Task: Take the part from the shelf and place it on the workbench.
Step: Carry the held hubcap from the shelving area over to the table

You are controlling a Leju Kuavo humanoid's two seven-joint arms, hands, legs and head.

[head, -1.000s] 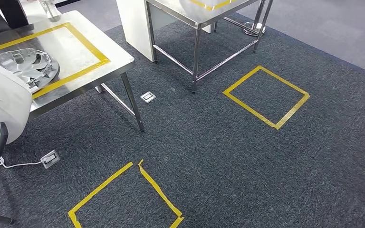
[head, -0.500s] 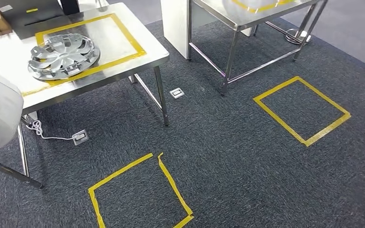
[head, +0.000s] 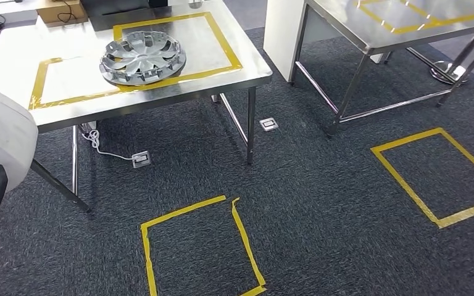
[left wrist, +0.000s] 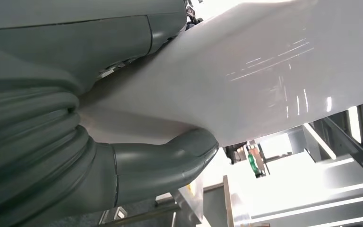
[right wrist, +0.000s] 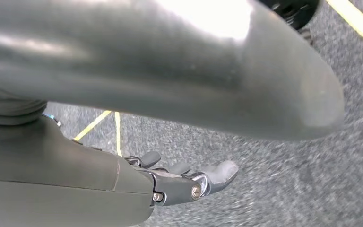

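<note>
Here, right hand [right wrist: 189, 182] empty, fingers apart.

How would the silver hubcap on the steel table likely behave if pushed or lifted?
The hubcap looks like a rigid, thin spoked shell, so probably stiff and light for its size. Lying flat on the smooth steel table, it would likely slide rather than roll. Its open spokes should offer finger holds.

No readable text, labels, brand names or numbers showed anywhere. The only markings were plain yellow tape outlines, with no lettering: rectangles on the near steel table [head: 247, 74] and the far steel table [head: 370, 40], and squares on the carpet [head: 321, 203]. The silver wheel cover [head: 142, 57] carried no legible logo. Both wrist views were free of text too.
</note>
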